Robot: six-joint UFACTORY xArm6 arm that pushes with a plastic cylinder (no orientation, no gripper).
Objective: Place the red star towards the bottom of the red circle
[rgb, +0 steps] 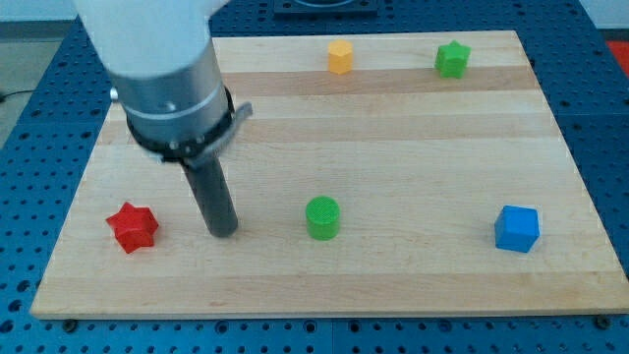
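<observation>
The red star (133, 227) lies near the view's bottom left corner of the wooden board (393, 285). My tip (223, 232) rests on the board just to the right of the red star, with a gap between them. No red circle shows in this view; it may be hidden behind the arm. The arm's grey and white body (162, 69) covers the view's upper left part of the board.
A green cylinder (322, 217) stands to the right of my tip. A blue cube (517, 228) sits at the view's lower right. A yellow hexagonal block (340, 57) and a green star (452, 59) lie near the view's top edge.
</observation>
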